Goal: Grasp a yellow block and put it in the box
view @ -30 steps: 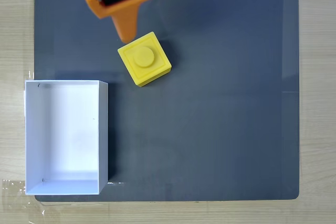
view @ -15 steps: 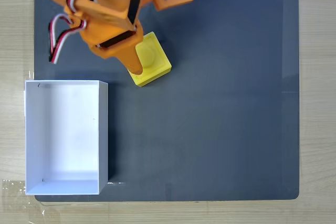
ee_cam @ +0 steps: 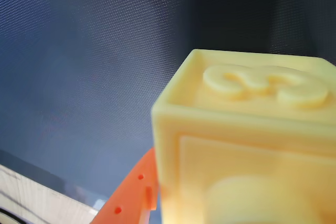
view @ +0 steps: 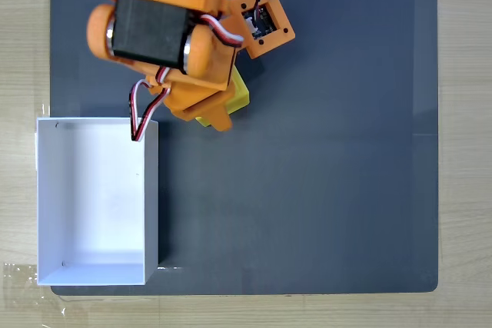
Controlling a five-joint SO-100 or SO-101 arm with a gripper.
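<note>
Yellow block (ee_cam: 247, 145), wrist view: embossed face visible close-up; fixed view: mostly covered by arm.
Gripper (view: 223, 109): over block; jaw state cannot be told.
Box (view: 151, 190): apart.

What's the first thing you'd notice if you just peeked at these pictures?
The big orange arm at the top of the fixed view grabs your eye first, covering most of the yellow block on the dark mat. In the wrist view that block looms huge and close. The white box sits open at the left of the fixed view.
</note>
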